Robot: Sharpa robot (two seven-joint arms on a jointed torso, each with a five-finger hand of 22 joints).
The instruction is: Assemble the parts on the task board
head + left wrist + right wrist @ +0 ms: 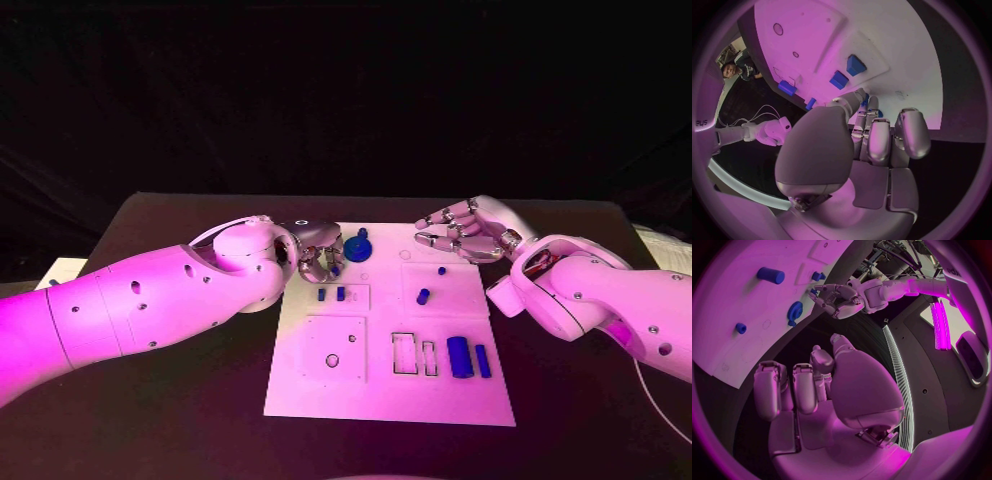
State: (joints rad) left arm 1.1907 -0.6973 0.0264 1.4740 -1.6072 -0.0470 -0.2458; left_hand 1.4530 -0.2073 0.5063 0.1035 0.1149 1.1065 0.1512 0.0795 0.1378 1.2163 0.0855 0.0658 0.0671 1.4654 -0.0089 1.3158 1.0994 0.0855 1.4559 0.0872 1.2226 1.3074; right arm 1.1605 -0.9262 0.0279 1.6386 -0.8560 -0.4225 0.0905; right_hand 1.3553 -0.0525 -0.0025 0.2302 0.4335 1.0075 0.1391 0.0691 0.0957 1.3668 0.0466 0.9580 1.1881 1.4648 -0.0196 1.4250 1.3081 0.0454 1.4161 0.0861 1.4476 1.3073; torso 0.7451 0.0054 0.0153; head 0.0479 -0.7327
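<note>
Task board (433, 400) sits mid counter (173, 420), dark margin all round. Left hand (310, 255) hangs over its far left edge, fingers curled, holding a small blue piece. Right hand (464, 232) at far right corner, holding nothing. Blue gear (358, 247) between them.

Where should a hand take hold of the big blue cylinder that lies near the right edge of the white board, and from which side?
Grip the big blue cylinder across its middle, on its two long curved sides, coming down from above. It lies flat on the task board, so its ends are harder to pinch. A thinner blue piece lies close beside it, so the fingers have little room there. The right hand is probably better placed.
</note>
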